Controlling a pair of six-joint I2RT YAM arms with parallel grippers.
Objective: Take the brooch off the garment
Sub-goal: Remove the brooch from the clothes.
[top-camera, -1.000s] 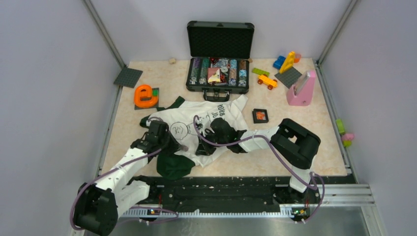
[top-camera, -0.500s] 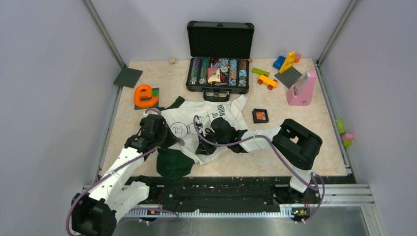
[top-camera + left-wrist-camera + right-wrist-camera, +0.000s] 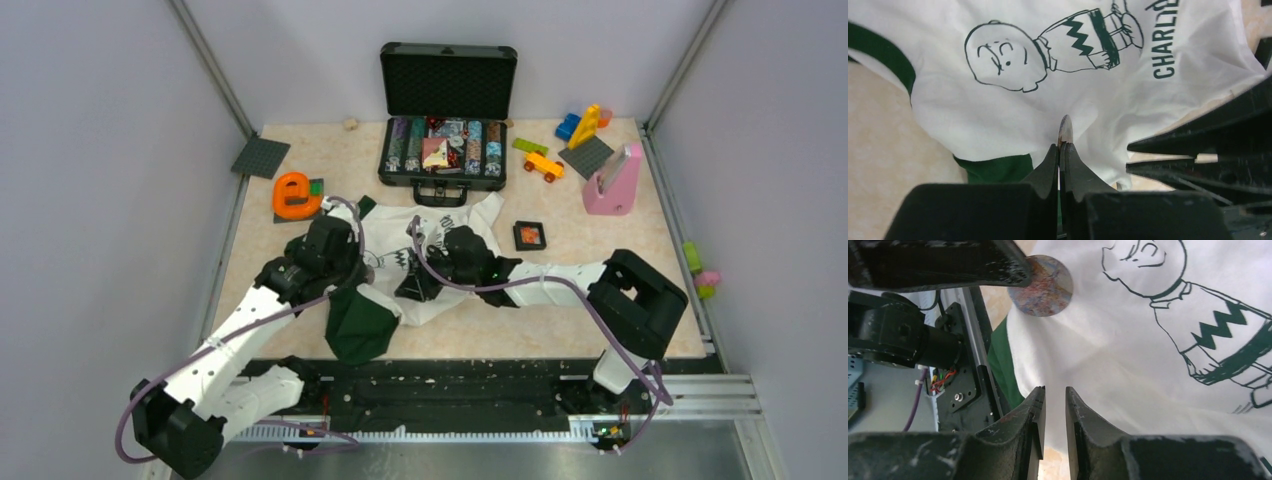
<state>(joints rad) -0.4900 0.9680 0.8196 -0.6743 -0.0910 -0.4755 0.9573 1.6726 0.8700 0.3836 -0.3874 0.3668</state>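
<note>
The garment (image 3: 468,228) is a white T-shirt with green trim and a cartoon boy print (image 3: 1008,57), lying bunched at the table's middle. My left gripper (image 3: 1062,146) is shut on the brooch (image 3: 1066,129), a small round badge seen edge-on, against the white cloth. In the right wrist view the brooch (image 3: 1042,286) shows its mottled reddish face under the left fingers (image 3: 948,262). My right gripper (image 3: 1054,390) is just above the shirt, its jaws a narrow gap apart with nothing between them. In the top view both grippers, left (image 3: 365,270) and right (image 3: 413,287), meet over the shirt.
An open black case (image 3: 447,110) stands behind the shirt. An orange letter "e" (image 3: 294,195) is at the left, a small black tile (image 3: 529,235) at the right. A pink stand (image 3: 613,182), an orange toy car (image 3: 543,165) and blocks are at the far right.
My left arm has risen, its gripper still near the right one. The shirt has bunched up and its green part has shifted.
</note>
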